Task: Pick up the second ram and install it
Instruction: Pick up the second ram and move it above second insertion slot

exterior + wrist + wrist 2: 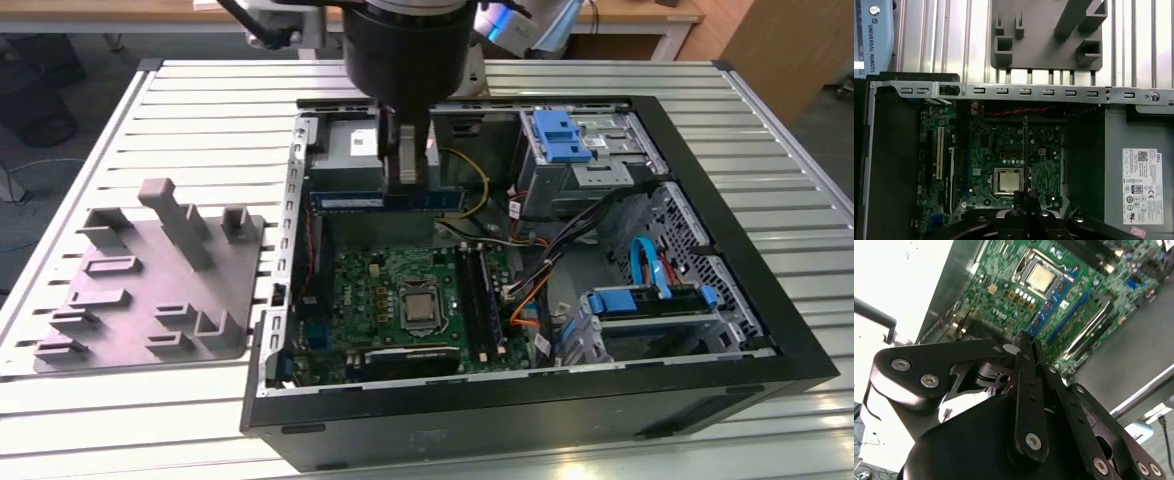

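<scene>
Exterior view has the gripper hanging over the open case, its claw clamped on the ram, which it holds edge-down above the rear of the case, clear of the board. In the second wrist view the fingers pinch the ram near the middle of its length; in the first wrist view the ram is a thin dark line above the socket.

The slots lie just beside the socket on the exterior view's right and seem to run crosswise to the ram. By that reading, good work means squaring the ram to a free slot, keeping it upright, and pressing evenly so that neither end goes in first. Whether a slot is already filled cannot be told.

Cables hang close to the slots' far end and could snag. A grey tray sits on the table, well apart on the exterior view's left
</scene>
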`<state>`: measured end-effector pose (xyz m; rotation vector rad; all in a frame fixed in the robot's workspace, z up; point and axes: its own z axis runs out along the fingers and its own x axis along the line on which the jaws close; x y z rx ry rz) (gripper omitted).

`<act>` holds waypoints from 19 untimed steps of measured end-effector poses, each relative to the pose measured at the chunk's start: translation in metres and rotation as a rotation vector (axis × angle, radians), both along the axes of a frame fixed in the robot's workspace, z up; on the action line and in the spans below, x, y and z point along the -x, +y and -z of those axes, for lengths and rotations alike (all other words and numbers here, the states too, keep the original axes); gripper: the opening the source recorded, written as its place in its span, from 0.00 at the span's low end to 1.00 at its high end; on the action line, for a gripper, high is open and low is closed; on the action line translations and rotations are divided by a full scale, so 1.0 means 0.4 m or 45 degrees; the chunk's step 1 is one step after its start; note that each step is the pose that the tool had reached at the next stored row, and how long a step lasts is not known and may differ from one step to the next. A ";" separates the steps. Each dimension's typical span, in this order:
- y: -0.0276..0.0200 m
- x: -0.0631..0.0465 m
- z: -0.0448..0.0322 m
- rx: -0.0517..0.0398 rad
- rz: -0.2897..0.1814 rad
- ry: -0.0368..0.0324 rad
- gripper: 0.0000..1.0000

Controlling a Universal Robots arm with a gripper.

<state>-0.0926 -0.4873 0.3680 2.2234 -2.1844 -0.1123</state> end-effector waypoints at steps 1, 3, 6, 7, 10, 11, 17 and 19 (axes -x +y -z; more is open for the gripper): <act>0.000 -0.008 0.004 0.000 0.000 0.0003 0.14; 0.000 -0.021 0.013 0.000 0.000 0.0007 0.14; 0.000 -0.040 0.027 0.000 0.000 0.0011 0.14; 0.000 -0.048 0.032 0.000 0.000 0.0014 0.14; 0.000 -0.067 0.045 0.000 0.000 0.0020 0.14; 0.000 -0.073 0.050 0.000 0.000 0.0022 0.14; 0.000 -0.096 0.077 0.000 0.000 0.0031 0.14; 0.000 -0.103 0.086 0.000 0.000 0.0035 0.14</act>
